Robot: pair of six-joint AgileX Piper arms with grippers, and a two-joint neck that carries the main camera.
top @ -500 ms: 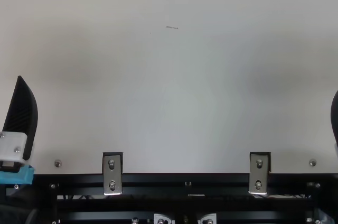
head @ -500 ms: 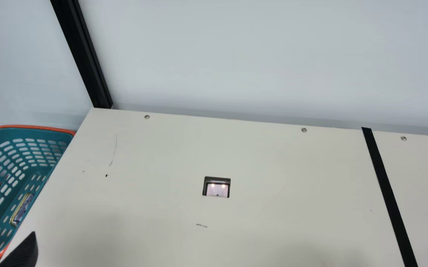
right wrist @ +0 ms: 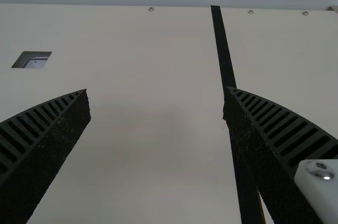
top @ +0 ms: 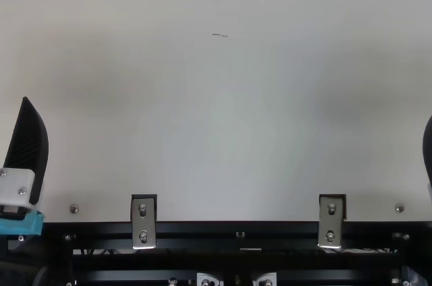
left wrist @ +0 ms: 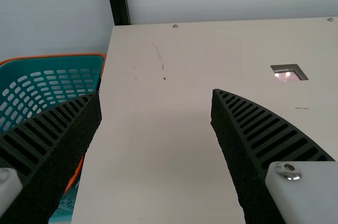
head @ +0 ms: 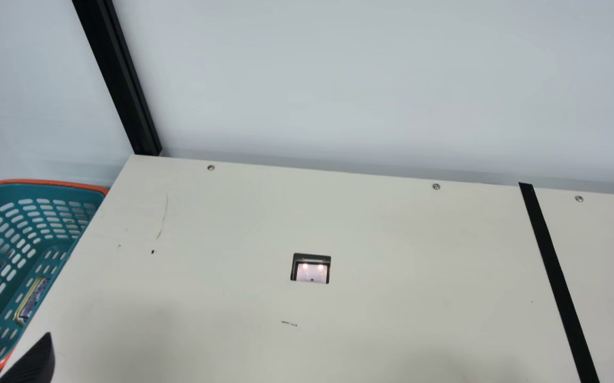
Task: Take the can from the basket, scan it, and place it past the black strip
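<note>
Pale walls are seen behind the cream table in the main view, and a black post is set at its far left corner. Beside the table's left edge, a teal basket with an orange rim can be seen. Inside it, the can, edged in gold, is seen low down on the side next to the table. Near the table's middle, a small scanner window is lit by two lights, and toward the right the surface is crossed by a black strip. At the lower left corner, the tips of the left claw are shown apart.

From the top view, a finger of the left claw can be made out at the left edge, and part of the right claw at the right edge. Two metal brackets, left and right, are fixed at the table's near edge.

By the left wrist view, the left claw is shown spread wide, with table surface seen between its fingers and the basket partly covered by one of them.

By the right wrist view, the right claw is likewise held wide apart, the black strip being partly hidden by one finger.
</note>
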